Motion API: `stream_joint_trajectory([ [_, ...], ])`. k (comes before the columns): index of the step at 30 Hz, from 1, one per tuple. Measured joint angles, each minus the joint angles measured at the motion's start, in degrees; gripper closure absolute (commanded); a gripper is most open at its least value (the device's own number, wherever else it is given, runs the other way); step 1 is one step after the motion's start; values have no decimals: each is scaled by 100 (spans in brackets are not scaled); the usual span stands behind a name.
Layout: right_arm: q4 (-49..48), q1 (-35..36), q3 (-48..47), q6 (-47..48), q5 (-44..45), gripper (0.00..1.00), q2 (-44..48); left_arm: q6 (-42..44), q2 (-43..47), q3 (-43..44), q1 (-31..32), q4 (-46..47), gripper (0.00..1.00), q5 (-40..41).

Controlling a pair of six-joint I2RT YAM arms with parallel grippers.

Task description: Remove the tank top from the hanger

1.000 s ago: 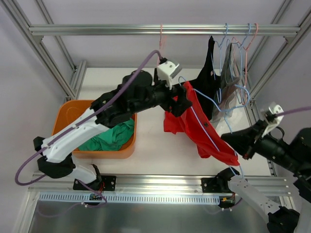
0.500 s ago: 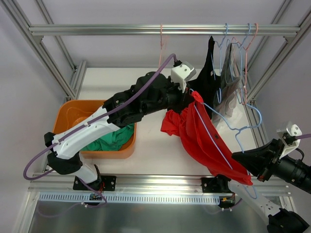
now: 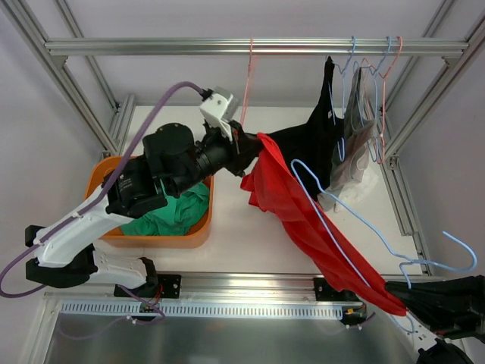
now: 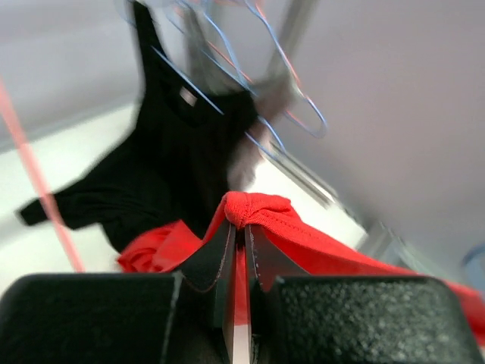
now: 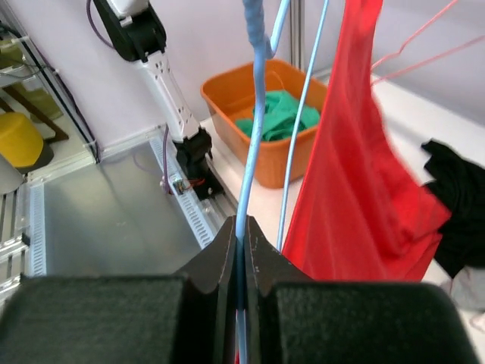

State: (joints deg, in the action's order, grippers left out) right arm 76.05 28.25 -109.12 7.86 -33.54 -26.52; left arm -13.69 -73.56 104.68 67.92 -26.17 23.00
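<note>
The red tank top (image 3: pixel 303 220) is stretched in a long diagonal band above the table. My left gripper (image 3: pixel 246 144) is shut on its upper bunched edge (image 4: pixel 261 208), the fabric pinched between the fingertips (image 4: pixel 241 231). The light blue wire hanger (image 3: pixel 409 262) is still threaded through the garment's lower end. My right gripper (image 5: pixel 241 227) is shut on the hanger wire (image 5: pixel 254 152) at the near right corner, with red cloth (image 5: pixel 356 174) hanging beside it. In the top view the right arm (image 3: pixel 447 303) is mostly cut off by the frame edge.
An orange bin (image 3: pixel 102 171) holding a green garment (image 3: pixel 170 216) sits at the left. A black garment (image 3: pixel 322 129) and several hangers (image 3: pixel 371 76) hang from the top rail (image 3: pixel 227 47); a pink hanger (image 3: pixel 248 83) hangs at its middle.
My left gripper closed on the tank top and drew back to the left. The right arm pulled the hanger toward the near right corner, stretching the garment out.
</note>
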Motion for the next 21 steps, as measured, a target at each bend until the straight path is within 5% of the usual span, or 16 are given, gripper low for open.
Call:
stream_joint_trajectory([
  [6, -2245, -31, 1858, -638, 201, 100, 885, -168, 564, -2050, 369, 837, 100, -1965],
  [9, -3976, -186, 3016, -1231, 219, 100, 1095, -293, 813, -3364, 839, 1644, 100, -3252],
  [13, -6649, -667, 4024, -2135, 144, 100, 719, -260, 472, -3950, 1631, 2409, 100, -4242],
  [17, -8177, -946, 4350, -2203, 492, 100, 203, -345, -109, -4103, 2015, 2916, 100, -4006],
  [21, -8284, -986, 4454, -1506, 1222, 100, 201, -769, -527, -4352, 2011, 2809, 100, -2496],
])
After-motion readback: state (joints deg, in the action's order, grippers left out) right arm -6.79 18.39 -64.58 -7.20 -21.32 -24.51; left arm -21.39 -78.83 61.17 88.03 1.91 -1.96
